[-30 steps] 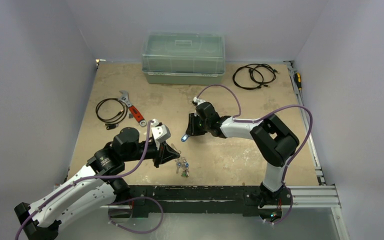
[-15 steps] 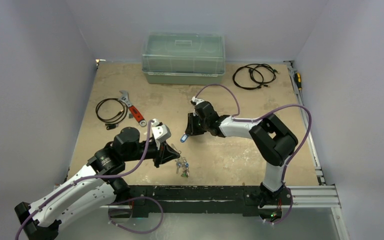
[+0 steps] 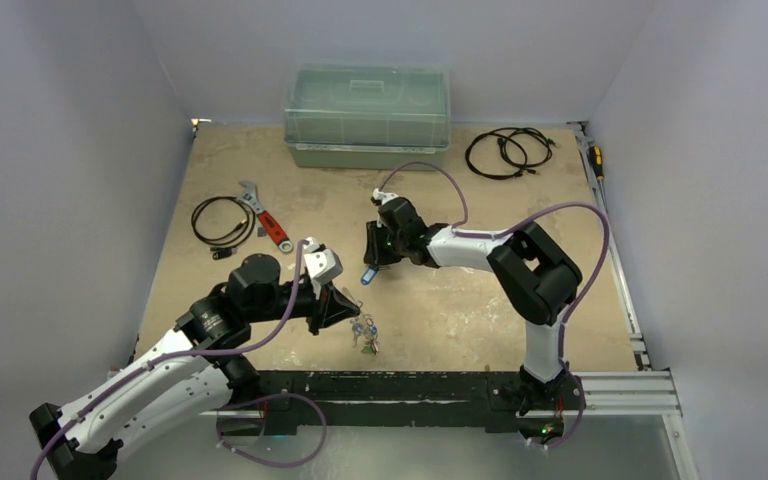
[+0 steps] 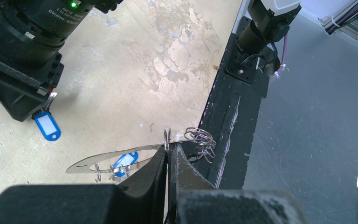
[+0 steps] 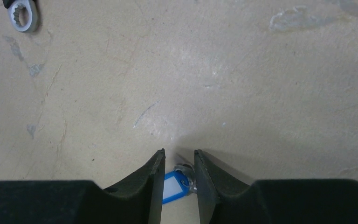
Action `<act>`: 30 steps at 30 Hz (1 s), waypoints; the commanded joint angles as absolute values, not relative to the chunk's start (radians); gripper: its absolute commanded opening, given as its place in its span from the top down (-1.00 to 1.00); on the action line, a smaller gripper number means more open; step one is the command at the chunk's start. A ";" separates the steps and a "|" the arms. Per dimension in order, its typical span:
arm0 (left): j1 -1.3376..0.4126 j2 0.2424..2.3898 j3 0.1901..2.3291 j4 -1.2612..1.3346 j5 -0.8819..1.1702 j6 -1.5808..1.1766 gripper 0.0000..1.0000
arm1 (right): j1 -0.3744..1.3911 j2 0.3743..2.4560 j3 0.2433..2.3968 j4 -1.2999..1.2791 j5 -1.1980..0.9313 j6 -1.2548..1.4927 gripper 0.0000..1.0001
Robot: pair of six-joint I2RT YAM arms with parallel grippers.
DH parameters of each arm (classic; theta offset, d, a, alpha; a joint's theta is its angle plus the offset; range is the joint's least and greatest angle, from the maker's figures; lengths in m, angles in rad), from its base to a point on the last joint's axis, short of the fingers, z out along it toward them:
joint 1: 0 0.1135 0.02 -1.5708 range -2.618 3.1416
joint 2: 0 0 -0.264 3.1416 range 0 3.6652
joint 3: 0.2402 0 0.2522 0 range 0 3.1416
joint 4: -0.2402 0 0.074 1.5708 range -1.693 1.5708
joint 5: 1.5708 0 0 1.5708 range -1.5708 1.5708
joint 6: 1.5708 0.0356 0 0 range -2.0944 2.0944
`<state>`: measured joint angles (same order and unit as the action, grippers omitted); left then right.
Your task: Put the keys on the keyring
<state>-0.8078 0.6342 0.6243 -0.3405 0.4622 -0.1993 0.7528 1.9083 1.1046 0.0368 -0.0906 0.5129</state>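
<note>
**Operator:** What have my left fingers got?

**Spotter:** Your left fingers (image 4: 162,161) are clenched on the keyring (image 4: 107,158). The thin loop juts sideways from them, seen almost edge-on. It sits over the near edge of the tabletop (image 3: 430,310), left of the middle.

**Operator:** And the right?

**Spotter:** Your right fingers (image 5: 157,165) are open around the blue-tagged key (image 5: 172,185). The tag sits between them and lies on the tabletop, near its middle. It is close to your left fingers but apart from the loop.

**Operator:** Where are the other keys?

**Spotter:** The bunch of keys (image 3: 363,336) is just beside your left fingertips at the near edge, showing green and blue tags. Its small split rings crowd against the loop. I cannot tell whether the bunch hangs from the loop or lies on the tabletop.

**Operator:** Anything in the box?

**Spotter:** Your clear lidded box (image 3: 367,115) stands at the far edge, about the middle, with its lid on. I can make out nothing through its cloudy walls.

**Operator:** What else is out there?

**Spotter:** A red-handled wrench (image 3: 265,220) lies towards the left edge, with a black cable coil (image 3: 222,222) just beside it. A second cable coil (image 3: 505,152) lies near the far right corner.
</note>
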 commanded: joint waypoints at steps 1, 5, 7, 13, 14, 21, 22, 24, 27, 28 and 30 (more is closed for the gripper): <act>-0.810 0.630 0.660 -0.308 0.454 -0.215 1.00 | 0.789 1.960 1.164 -0.067 -0.008 0.472 0.33; -0.810 0.629 0.658 -0.308 0.454 -0.216 1.00 | 0.815 1.972 1.197 -0.143 0.092 0.457 0.33; -0.810 0.629 0.658 -0.308 0.454 -0.216 1.00 | 0.819 1.965 1.198 -0.162 0.116 0.452 0.33; -0.811 0.630 0.658 -0.309 0.454 -0.216 1.00 | 0.821 1.922 1.195 -0.216 0.189 0.446 0.31; -0.811 0.630 0.659 -0.308 0.453 -0.215 1.00 | 0.822 1.917 1.194 -0.219 0.189 0.444 0.31; -0.811 0.637 0.659 -0.308 0.454 -0.215 1.00 | 0.826 1.923 1.188 -0.203 0.147 0.429 0.38; -0.810 0.637 0.660 -0.308 0.454 -0.216 1.00 | 0.827 1.926 1.188 -0.200 0.141 0.427 0.39; -0.810 0.637 0.659 -0.308 0.454 -0.215 1.00 | 0.831 1.929 1.189 -0.193 0.131 0.422 0.39; -0.810 0.638 0.660 -0.308 0.451 -0.216 1.00 | 0.836 1.934 1.196 -0.192 0.117 0.422 0.41; -0.810 0.637 0.660 -0.308 0.451 -0.215 1.00 | 0.838 1.933 1.197 -0.193 0.114 0.423 0.41; -0.809 0.637 0.659 -0.310 0.450 -0.215 1.00 | 0.844 1.930 1.198 -0.195 0.109 0.425 0.43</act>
